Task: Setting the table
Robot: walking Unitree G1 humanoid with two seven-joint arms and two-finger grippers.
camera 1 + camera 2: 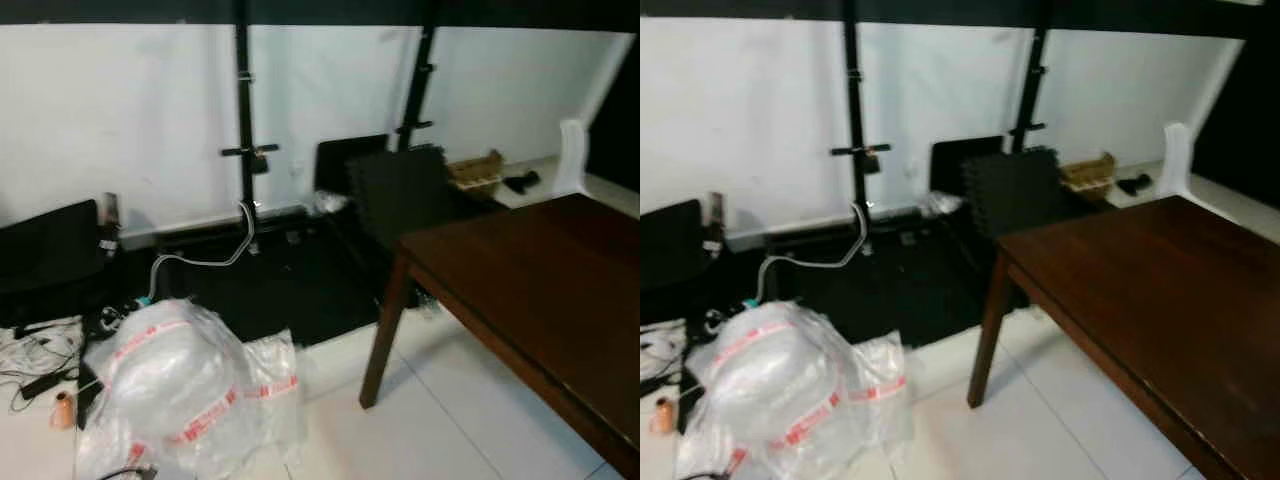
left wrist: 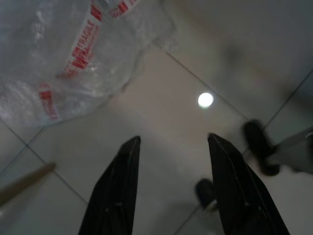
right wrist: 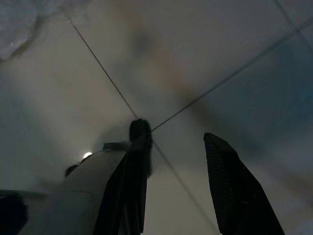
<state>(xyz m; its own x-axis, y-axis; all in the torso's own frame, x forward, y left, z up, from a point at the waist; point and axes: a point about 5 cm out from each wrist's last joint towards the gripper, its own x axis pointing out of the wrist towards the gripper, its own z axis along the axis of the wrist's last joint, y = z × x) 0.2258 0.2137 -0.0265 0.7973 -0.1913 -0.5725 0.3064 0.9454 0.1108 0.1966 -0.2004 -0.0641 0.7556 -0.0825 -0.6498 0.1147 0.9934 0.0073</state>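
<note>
We see a white wall [image 1: 120, 110] behind the scene and a white tiled floor [image 1: 420, 420] in front. A dark wooden table [image 1: 540, 290] stands at the right, its far left corner carried by one leg [image 1: 385, 335] on the tiles; its top is the surface to be set. A black mat [image 1: 290, 285] covers the floor along the foot of the wall, and two black poles [image 1: 243, 110] rise from it against the wall. A black panel [image 1: 400, 190] leans just behind the table's far left corner. A bundle of clear plastic wrap [image 1: 180, 385] with red tape lies on the tiles well left of the table leg. A grey cable [image 1: 215, 255] runs from the left pole down across the mat towards the bundle. A small cardboard box [image 1: 475, 170] sits on the floor beyond the table's far edge.

The left gripper [image 2: 171, 181] hangs over the tiles, its two black fingers spread well apart and holding nothing; the plastic wrap lies beyond its tips. The right gripper [image 3: 178, 181] hangs over a tile joint, fingers likewise spread apart and empty.
</note>
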